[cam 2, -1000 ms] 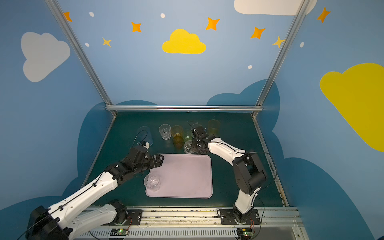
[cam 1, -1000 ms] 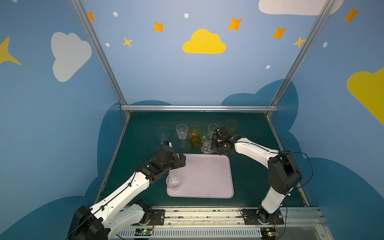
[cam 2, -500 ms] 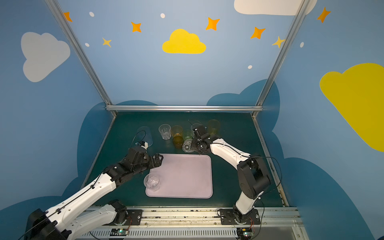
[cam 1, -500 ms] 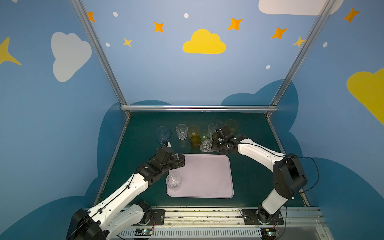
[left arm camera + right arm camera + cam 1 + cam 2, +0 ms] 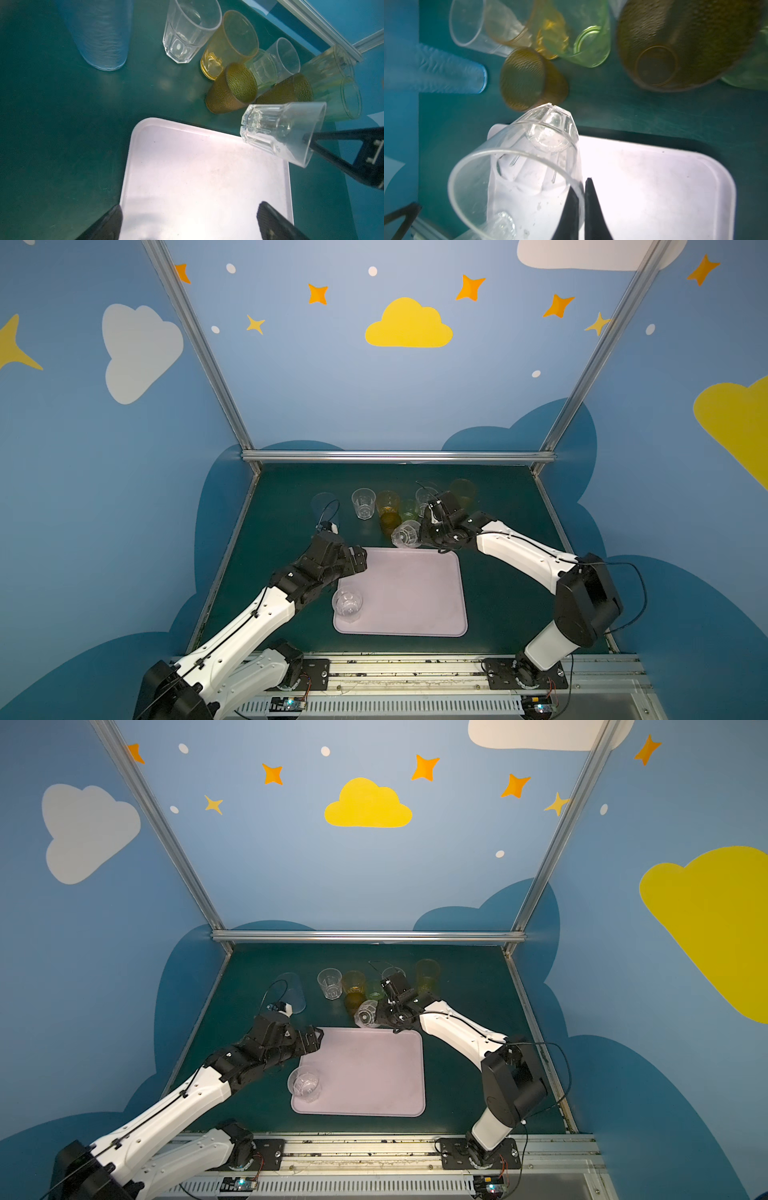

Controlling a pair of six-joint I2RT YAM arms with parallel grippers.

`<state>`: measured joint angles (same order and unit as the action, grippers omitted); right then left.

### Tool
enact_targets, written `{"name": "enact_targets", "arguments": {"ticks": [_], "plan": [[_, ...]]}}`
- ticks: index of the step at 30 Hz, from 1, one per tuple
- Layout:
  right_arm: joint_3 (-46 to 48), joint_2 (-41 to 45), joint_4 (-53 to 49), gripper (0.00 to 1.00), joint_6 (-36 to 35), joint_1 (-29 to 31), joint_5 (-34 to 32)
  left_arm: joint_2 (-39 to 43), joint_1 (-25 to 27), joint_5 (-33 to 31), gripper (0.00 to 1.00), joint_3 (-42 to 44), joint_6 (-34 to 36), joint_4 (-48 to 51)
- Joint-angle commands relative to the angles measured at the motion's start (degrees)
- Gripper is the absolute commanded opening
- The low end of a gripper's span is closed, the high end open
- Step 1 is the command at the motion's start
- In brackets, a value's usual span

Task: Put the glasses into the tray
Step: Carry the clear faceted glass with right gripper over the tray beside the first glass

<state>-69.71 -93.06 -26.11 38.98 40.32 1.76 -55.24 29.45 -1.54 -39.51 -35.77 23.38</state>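
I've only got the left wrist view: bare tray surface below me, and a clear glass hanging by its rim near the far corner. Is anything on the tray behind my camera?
Observer: Yes. In a top view, one clear faceted glass stands upright in the near left corner of the tray.
Operator: And how is that hanging one gripped?
Observer: The right wrist view shows the right hand shut on the rim of the held glass. One finger is inside the wall and one outside, and the glass is tipped with its base pointing away from the hand.
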Motion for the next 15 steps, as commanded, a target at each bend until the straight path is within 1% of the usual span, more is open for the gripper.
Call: {"name": "enact_targets", "arguments": {"ticks": [1, 6, 11, 15], "plan": [[-0.72, 2.13, -1.78, 0.0, -2.01, 1.75, 1.17, 2.52, -2.43, 1.74, 1.0, 0.53, -0.22, 2.7], [-1.94, 2.07, -5.3, 0.0, -3.25, 4.12, 0.17, 6.86, -5.57, 3.59, 1.0, 0.71, -0.18, 5.08], [-2.37, 2.32, -6.83, 0.0, -4.06, 6.13, -0.06, 9.33, -6.99, 7.07, 1.0, 0.93, -1.84, 6.55], [-4.25, 1.25, -8.67, 0.0, -4.92, 8.06, -0.05, 10.19, -7.48, 8.11, 1.0, 0.83, -2.11, 8.93]]}}
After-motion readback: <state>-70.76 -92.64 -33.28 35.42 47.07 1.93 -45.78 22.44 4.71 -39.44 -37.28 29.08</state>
